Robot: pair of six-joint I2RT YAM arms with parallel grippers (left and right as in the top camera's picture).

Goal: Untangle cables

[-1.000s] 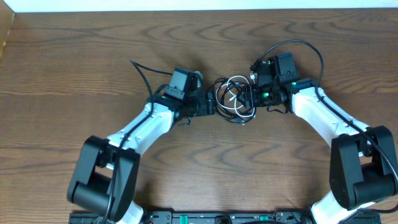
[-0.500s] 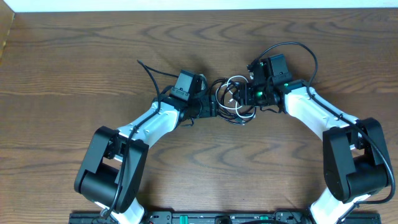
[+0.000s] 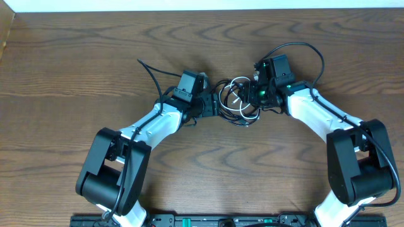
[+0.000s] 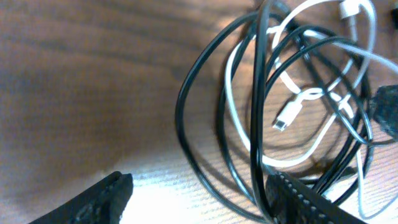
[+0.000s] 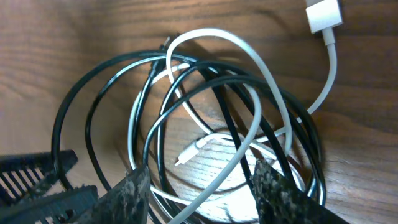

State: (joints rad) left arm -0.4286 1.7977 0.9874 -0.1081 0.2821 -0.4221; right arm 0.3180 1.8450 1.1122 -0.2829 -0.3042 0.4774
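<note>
The black cable [image 3: 222, 96] and white cable [image 3: 237, 101] lie looped together in a small bundle on the wooden table [image 3: 202, 38], between my two grippers. My left gripper [image 3: 213, 106] is at the bundle's left edge. In the left wrist view it is open [image 4: 199, 194], with black cable [image 4: 181, 106] loops lying between its fingers; the white cable's small plug [image 4: 286, 118] lies inside the loops. My right gripper [image 3: 254, 97] is at the bundle's right edge. It is open [image 5: 202, 194], with white and black [image 5: 93, 73] strands between its fingers. The white USB plug [image 5: 324, 14] lies beyond.
Thick black arm wires [image 3: 148, 72] arc over the table by the left arm and the right arm [image 3: 312, 53]. The left gripper's fingers show at the lower left of the right wrist view [image 5: 37, 180]. A white strip runs along the table's far edge [image 3: 202, 5].
My left gripper has stayed at the bundle's left edge. My right gripper has shifted slightly left and forward into the bundle. The bundle itself has barely moved.
</note>
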